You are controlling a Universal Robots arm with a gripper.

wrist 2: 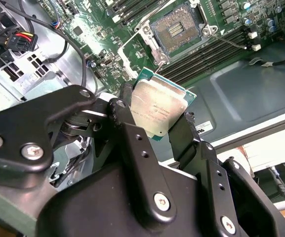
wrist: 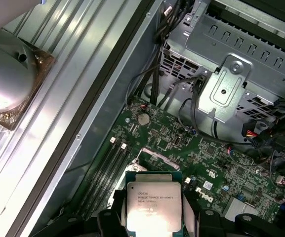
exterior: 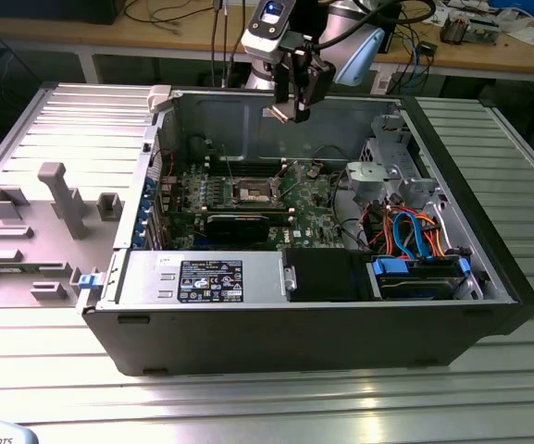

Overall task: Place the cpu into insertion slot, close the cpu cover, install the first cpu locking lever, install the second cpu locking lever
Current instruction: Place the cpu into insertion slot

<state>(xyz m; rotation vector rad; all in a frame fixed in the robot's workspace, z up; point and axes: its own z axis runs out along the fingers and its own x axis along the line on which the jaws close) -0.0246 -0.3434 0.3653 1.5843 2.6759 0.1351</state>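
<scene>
In both wrist views my gripper (wrist 2: 158, 112) is shut on the cpu (wrist 2: 157, 106), a flat square chip with a silver-grey top and a green rim, black fingers (wrist 2: 128, 129) pressing two opposite edges. The exterior view shows the gripper (exterior: 285, 111) high above the green motherboard, over the back of the open computer case. Below it lies the insertion slot (wrist 2: 178, 27) (exterior: 253, 192), its dark pin field uncovered. The cpu cover (wrist 2: 132, 45) stands swung open at one side of the slot. A thin locking lever (wrist 2: 228, 41) sticks out loose beside the slot. The held cpu (wrist: 153, 207) hides most of the slot in the first wrist view.
Long black memory slots (wrist 2: 201, 57) run beside the socket. A black card (exterior: 237, 222) lies in front of it. A metal drive cage (exterior: 387, 171) with orange and blue cables (exterior: 405, 236) fills the exterior view's right of the case. The case walls (exterior: 248, 120) enclose the board. A grey fixture plate (exterior: 35, 231) lies on the exterior view's left.
</scene>
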